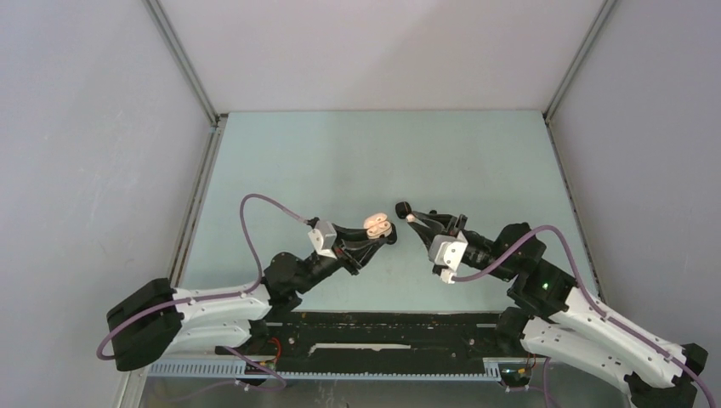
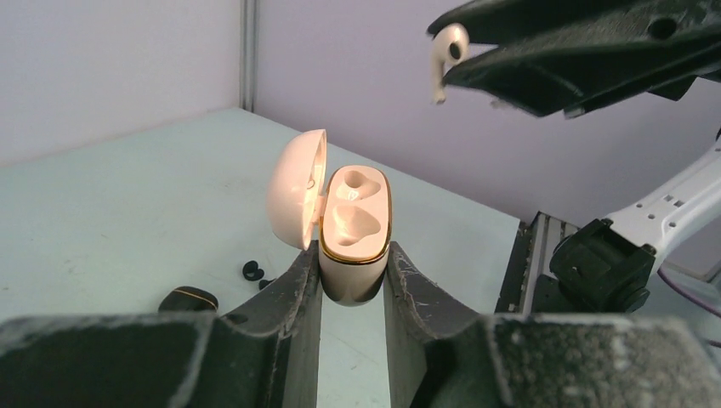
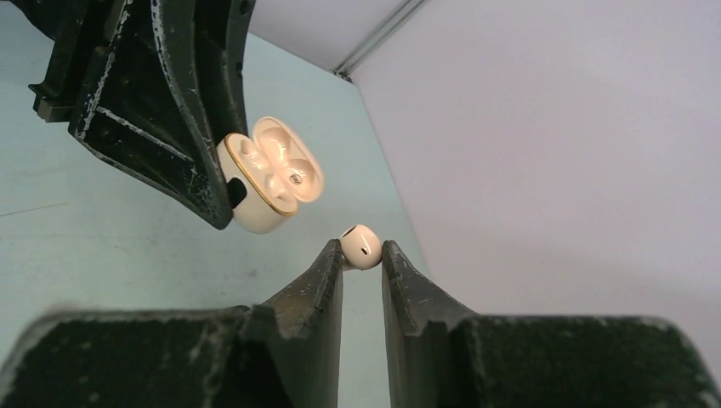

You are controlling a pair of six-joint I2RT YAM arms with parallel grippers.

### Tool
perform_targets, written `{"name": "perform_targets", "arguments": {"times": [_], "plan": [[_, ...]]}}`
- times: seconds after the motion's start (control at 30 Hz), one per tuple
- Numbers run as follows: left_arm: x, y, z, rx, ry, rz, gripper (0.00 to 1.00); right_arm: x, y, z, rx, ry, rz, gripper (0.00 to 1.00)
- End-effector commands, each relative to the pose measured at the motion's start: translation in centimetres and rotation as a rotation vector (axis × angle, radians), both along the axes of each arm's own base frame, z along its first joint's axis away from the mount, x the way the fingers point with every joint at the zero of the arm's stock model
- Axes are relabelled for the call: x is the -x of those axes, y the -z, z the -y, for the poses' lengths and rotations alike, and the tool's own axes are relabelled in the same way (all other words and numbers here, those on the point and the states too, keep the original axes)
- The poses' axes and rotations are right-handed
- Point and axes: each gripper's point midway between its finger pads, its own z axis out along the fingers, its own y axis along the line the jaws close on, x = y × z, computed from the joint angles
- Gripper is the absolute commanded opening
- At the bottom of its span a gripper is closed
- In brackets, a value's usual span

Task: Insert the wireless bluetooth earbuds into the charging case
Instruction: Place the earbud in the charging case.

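Left tool (image 2: 354, 259) clamped on open charging case (image 2: 355, 223), centre of left wrist view. Lid (image 2: 298, 189) swung to left, two sockets showing. Right tool (image 3: 362, 253) clamped on white earbud (image 3: 360, 244), pinched at fingertips. Earbud sits upper right of case, apart from it. Both held above table (image 2: 127, 212). Lower left of left wrist view: black case (image 2: 189, 298), small black earbud (image 2: 252, 270) on table.

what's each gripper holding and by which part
The left gripper clamps the open charging case by the sides of its lower half; the right gripper pinches a white earbud at its round head.
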Motion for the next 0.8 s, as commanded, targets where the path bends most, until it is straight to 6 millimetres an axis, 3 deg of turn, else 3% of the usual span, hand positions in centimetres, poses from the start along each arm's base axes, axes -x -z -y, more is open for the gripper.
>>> {"name": "perform_targets", "arguments": {"times": [0.0, 0.27, 0.77], "plan": [[-0.5, -1.3, 0.1, -0.08, -0.061, 0.076, 0.0, 0.0, -3.3, 0.1, -0.14, 0.032, 0.083, 0.0], [-0.8, -1.3, 1.3, -0.133, -0.049, 0.102, 0.0, 0.5, -2.5, -0.7, -0.154, 0.002, 0.126, 0.0], [0.3, -1.5, 2.6, -0.15, 0.028, 0.143, 0.0, 0.7, 0.9, -2.2, -0.06, -0.062, 0.107, 0.0]]}}
